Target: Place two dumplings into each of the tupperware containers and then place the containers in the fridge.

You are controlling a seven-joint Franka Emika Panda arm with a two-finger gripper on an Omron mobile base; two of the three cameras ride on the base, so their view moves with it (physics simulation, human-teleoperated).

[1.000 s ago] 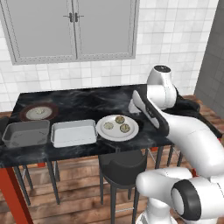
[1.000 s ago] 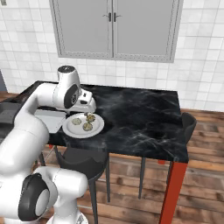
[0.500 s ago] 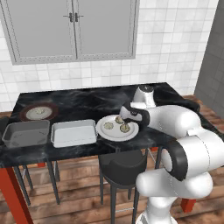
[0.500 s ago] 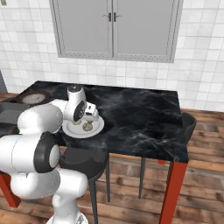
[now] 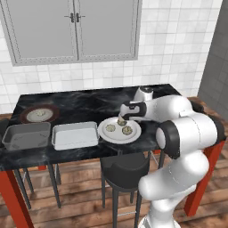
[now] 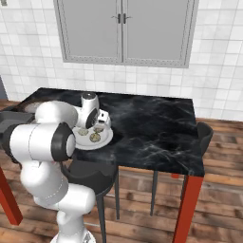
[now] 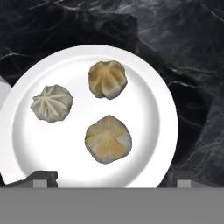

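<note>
— Arm's swung in and dropped over the white plate (image 7: pixel 153 87); gripper (image 5: pixel 123 116) spread wide, holding nothing.
— Dumplings (image 7: pixel 108 138)?
— Three on that plate, apart. Both tupperware containers (image 5: pixel 75 135) just left. Look light, soft, probably squashable; I'd pinch low across the sides.

White round plate (image 7: pixel 148 109) bearing 3 dumplings: 2 golden-brown (image 7: pixel 107 78) (image 7: pixel 108 138), 1 pale grey-beige (image 7: pixel 51 103). Counter (image 5: pixel 89 104) black with white marble veining, on red legs (image 5: pixel 13 196). Darker grey tupperware container (image 5: pixel 24 136) and lighter silvery-white one (image 5: pixel 75 135); brown-rimmed plate (image 5: pixel 39 114). White tiled wall (image 5: pixel 178 44), grey wall cabinet (image 5: pixel 73 29), brown wooden floor (image 5: pixel 80 209), black stool (image 5: pixel 124 167).
</note>
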